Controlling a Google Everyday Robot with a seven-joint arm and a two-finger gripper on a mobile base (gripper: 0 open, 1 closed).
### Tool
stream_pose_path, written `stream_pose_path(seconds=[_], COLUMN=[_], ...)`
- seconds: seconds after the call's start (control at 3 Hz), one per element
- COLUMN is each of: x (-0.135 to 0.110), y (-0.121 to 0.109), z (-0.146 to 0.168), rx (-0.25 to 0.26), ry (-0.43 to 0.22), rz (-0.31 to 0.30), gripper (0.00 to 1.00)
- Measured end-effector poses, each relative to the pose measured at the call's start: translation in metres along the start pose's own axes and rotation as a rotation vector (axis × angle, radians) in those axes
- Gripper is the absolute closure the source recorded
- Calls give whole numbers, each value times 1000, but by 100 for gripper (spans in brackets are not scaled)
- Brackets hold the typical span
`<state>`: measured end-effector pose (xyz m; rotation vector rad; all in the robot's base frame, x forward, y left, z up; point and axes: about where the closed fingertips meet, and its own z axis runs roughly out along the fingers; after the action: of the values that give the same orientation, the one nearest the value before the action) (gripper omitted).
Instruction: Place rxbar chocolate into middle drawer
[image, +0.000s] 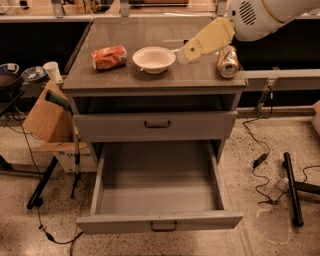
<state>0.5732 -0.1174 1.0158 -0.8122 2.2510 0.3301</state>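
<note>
My gripper (183, 54) hangs from the cream arm coming in from the upper right. It is well above the cabinet top, just right of the white bowl (154, 59) and left of the tan drink can (227, 62). The rxbar chocolate does not show; the spot behind the gripper is covered by it. The middle drawer (159, 221) is pulled wide open at the bottom front, and its long grey tray holds nothing.
An orange-red drink can (109, 57) lies left of the bowl. Above the open drawer is a shut, taller grey drawer front (156, 124). A cardboard box (44, 114) and a stand are on the left, cables and a black bar (293, 187) on the floor at right.
</note>
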Motion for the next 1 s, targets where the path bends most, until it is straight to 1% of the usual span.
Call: stream_pose_path(seconds=[0.33, 0.67, 1.0], x=[0, -6, -20], y=[-2, -15, -31], z=[-1, 20, 40], rx=[5, 44, 106], ry=[-37, -70, -105], rz=[43, 131, 239], gripper=[0, 0, 0])
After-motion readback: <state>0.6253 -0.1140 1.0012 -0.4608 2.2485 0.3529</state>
